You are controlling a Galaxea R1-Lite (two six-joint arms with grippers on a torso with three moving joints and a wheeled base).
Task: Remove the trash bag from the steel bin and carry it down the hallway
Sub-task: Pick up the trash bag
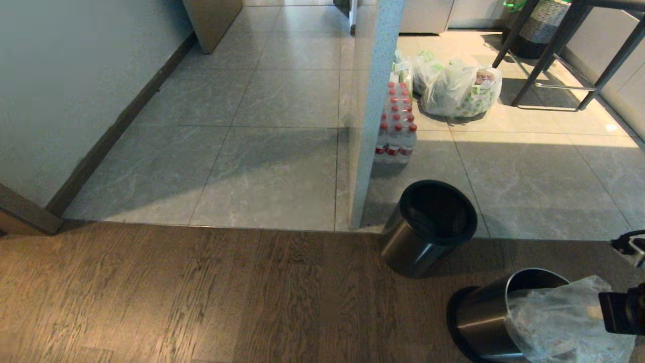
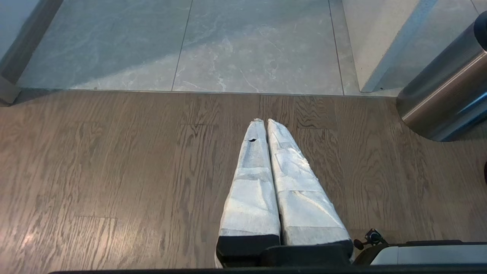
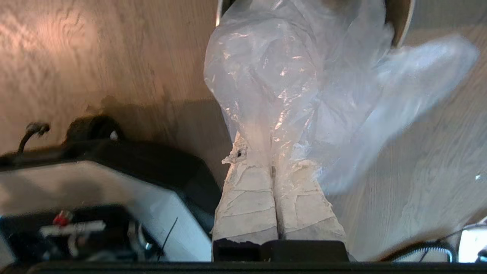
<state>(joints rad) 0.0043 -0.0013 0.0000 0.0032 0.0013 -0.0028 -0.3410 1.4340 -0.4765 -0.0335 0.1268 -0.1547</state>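
The right gripper (image 3: 272, 167) is pinching the bag (image 3: 289, 87) between its closed fingers, just outside the mouth of the steel bin (image 1: 484, 315), which is tilting on the wood floor (image 1: 201, 297). The bag is trailing from the bin's mouth toward the gripper. The left gripper (image 2: 265, 123) is hanging over the wood floor, jaws pressed together, holding nothing. 1 black-lined bin (image 1: 428, 227) is standing nearby.

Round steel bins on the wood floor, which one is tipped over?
The shiny-inside steel bin with the clear trash bag coming out; the black-lined bin stands upright.
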